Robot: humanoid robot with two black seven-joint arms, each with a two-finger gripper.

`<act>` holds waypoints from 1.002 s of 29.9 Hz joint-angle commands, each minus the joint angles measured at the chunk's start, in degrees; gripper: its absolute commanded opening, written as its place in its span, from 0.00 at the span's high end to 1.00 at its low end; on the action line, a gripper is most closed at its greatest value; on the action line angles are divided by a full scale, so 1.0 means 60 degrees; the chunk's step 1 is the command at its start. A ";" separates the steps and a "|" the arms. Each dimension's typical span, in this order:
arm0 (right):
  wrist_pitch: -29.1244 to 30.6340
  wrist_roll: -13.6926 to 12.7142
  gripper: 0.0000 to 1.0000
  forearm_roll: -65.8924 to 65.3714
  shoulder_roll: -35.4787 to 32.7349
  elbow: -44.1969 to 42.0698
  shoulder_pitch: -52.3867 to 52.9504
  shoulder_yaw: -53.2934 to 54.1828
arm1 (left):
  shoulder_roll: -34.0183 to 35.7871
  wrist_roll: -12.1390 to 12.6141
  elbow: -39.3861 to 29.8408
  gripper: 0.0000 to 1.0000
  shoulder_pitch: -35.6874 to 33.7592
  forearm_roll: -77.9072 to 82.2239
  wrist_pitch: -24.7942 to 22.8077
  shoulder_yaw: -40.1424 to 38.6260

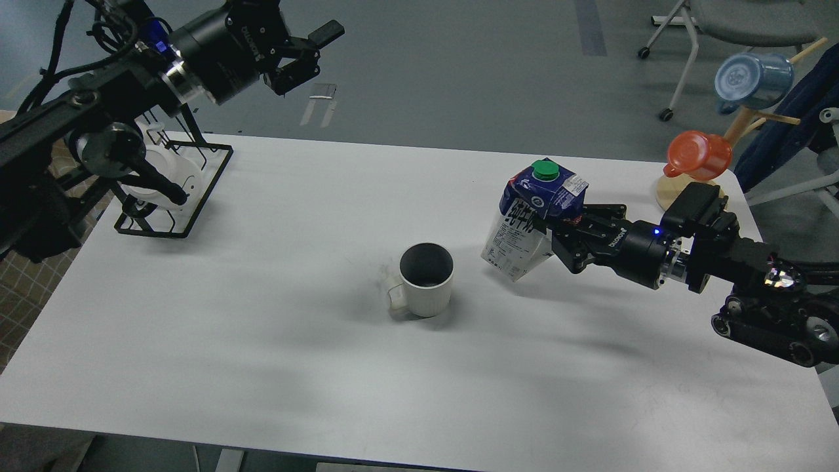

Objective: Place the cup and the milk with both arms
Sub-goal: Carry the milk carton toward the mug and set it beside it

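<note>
The off-white ribbed cup (426, 282) stands upright at the middle of the white table (262, 367), handle to its left. My right gripper (549, 231) is shut on the milk carton (527, 219), blue and white with a green cap, and holds it tilted above the table just right of the cup. My left gripper (303, 52) is open and empty, raised high beyond the table's far left edge, far from the cup.
A black wire rack (174, 190) with a smooth white mug (160, 177) stands at the far left. A wooden mug tree (695, 183) at the far right corner carries an orange cup (700, 155) and a blue cup (750, 80). A chair (734, 26) stands behind.
</note>
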 commanded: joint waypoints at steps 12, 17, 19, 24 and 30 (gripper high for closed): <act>0.0000 0.0001 0.88 0.0238 0.1311 -0.0770 0.0194 -0.0306 | 0.0110 0.0000 0.0001 0.03 0.0136 -0.0009 0.0000 -0.0039; 0.0000 0.0001 0.87 0.0252 0.1443 -0.0800 0.0238 -0.0541 | 0.0124 -0.0014 0.0001 0.03 0.0136 -0.0009 0.0000 -0.0039; 0.0000 0.0001 0.87 0.0252 0.1444 -0.0800 0.0224 -0.0541 | 0.0095 -0.0014 0.0001 0.03 0.0136 -0.0009 0.0000 -0.0039; 0.0000 0.0001 0.86 0.0252 0.1561 -0.0829 0.0223 -0.0555 | 0.0066 0.0000 0.0001 0.03 0.0136 -0.0009 0.0000 -0.0039; 0.0000 0.0001 0.69 0.0325 0.1619 -0.0844 0.0238 -0.0555 | 0.0066 -0.0014 0.0001 0.03 0.0136 -0.0009 0.0000 -0.0039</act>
